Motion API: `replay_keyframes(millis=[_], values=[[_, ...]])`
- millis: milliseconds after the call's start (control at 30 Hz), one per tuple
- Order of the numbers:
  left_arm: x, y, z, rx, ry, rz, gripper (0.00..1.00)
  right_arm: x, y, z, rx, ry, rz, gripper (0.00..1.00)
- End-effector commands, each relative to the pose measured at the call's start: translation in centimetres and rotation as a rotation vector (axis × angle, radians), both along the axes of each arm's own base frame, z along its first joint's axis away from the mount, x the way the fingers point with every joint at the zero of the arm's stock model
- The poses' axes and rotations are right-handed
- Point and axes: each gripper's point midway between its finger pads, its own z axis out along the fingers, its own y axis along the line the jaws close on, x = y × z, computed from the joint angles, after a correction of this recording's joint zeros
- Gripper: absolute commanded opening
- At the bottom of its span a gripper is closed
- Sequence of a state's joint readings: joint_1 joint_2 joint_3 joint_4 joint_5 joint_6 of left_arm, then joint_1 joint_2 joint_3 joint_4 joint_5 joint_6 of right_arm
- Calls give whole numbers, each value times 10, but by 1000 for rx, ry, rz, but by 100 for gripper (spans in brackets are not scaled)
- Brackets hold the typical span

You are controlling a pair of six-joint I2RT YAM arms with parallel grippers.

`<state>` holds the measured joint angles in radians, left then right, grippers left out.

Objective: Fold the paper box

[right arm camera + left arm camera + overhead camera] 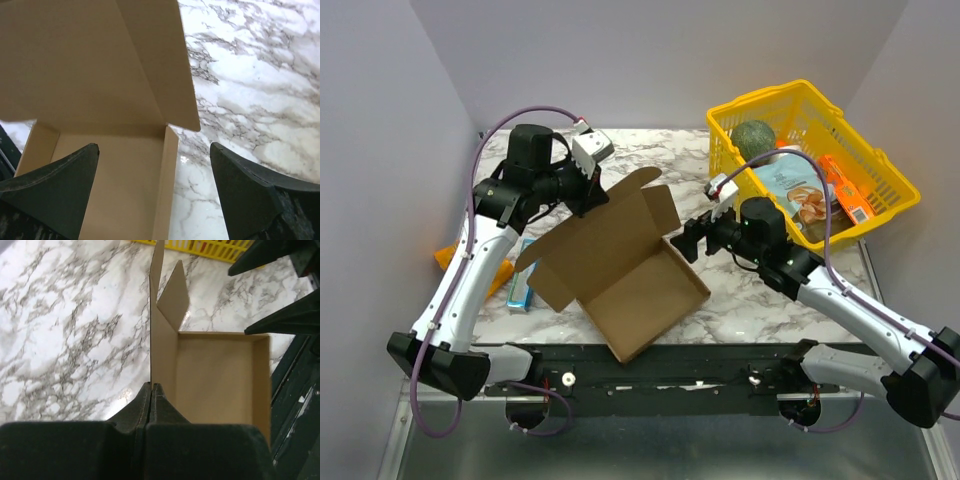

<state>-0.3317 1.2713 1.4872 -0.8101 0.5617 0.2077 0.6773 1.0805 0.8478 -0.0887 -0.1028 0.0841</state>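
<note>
The paper box (645, 295) is brown cardboard in the middle of the table, its tray formed and its lid panel (605, 235) standing up at the back left. My left gripper (593, 198) is shut on the lid's upper edge. In the left wrist view the fingers (151, 388) pinch that thin panel (162, 355) edge-on, with the tray (215, 380) to the right. My right gripper (686, 240) is open at the tray's right wall. In the right wrist view its fingers (55, 185) straddle that side wall (167, 190) without touching it.
A yellow plastic basket (880, 165) with groceries stands at the back right, close behind the right arm. A small blue-green carton (520, 275) and an orange object (445, 258) lie at the left by the left arm. The table's black front rail (650, 375) runs just below the box.
</note>
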Motion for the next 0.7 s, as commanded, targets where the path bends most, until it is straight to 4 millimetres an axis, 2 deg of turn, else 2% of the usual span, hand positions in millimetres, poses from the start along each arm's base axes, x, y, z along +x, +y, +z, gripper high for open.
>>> replay_keyframes(millis=[0, 167, 233, 433, 533, 600, 667], values=[[-12, -17, 15, -5, -48, -184, 0, 4, -2, 28, -4, -136, 130, 100], [-17, -24, 15, -16, -53, -244, 0, 2, -7, 42, 20, -180, 207, 100], [-20, -27, 18, -28, -56, -268, 0, 8, -10, 45, 16, -195, 199, 100], [-28, -33, 24, -34, -52, -314, 0, 19, 0, 51, 1, -230, 269, 98], [-32, -36, 22, -33, -44, -336, 0, 25, 5, 45, -4, -220, 279, 97], [-35, -38, 22, -35, -40, -348, 0, 29, 9, 51, 11, -247, 289, 96], [-37, -39, 22, -35, -40, -357, 0, 32, 12, 48, 10, -236, 296, 95]])
